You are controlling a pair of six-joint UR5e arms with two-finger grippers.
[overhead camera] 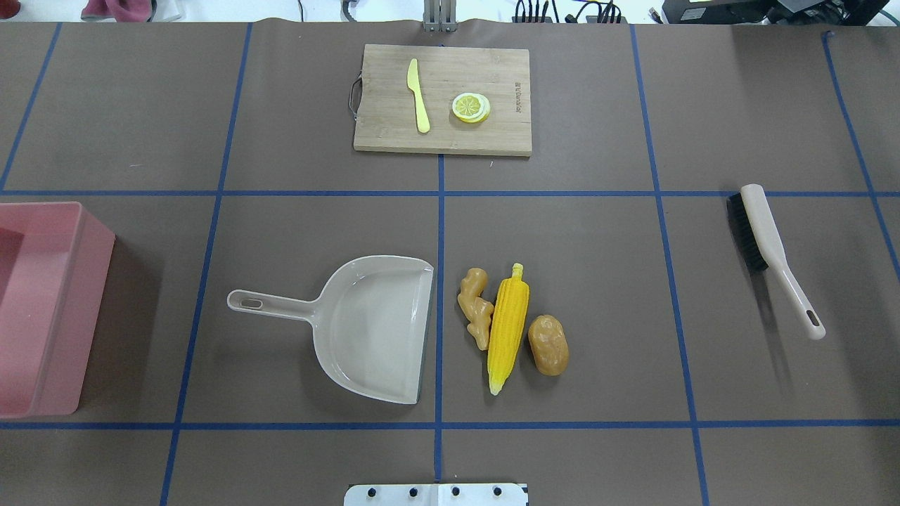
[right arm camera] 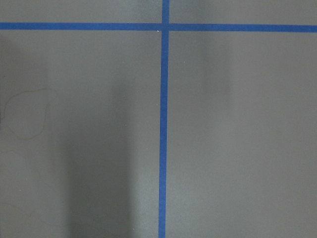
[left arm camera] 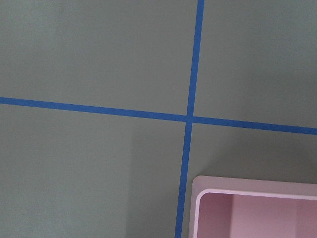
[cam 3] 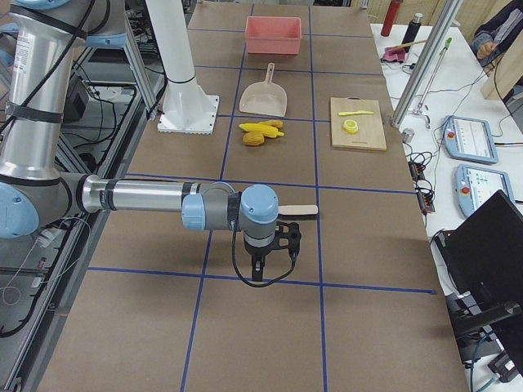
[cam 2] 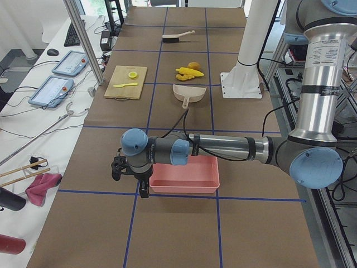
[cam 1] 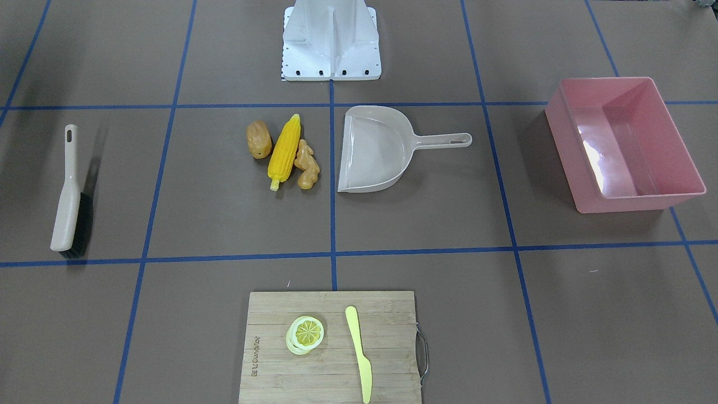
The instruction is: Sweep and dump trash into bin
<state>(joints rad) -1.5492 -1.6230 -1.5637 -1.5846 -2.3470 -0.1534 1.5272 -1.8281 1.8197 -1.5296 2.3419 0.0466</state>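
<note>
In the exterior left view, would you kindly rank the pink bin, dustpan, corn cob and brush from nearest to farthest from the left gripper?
1. Pink bin, right beside the left gripper.
2. Dustpan, mid-table.
3. Corn cob, just beyond it.
4. Brush, at the far end.

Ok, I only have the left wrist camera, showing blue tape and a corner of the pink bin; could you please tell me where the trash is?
Observer: The corn cob, potato and ginger root lie side by side in the middle, just off the open mouth of the dustpan.
Operator: Thank you. Is anything in the bin yet?
Observer: No, the bin is empty inside.
Operator: And where is the brush, please?
Observer: The brush lies flat on the robot's right, at the opposite end from the bin.
</note>
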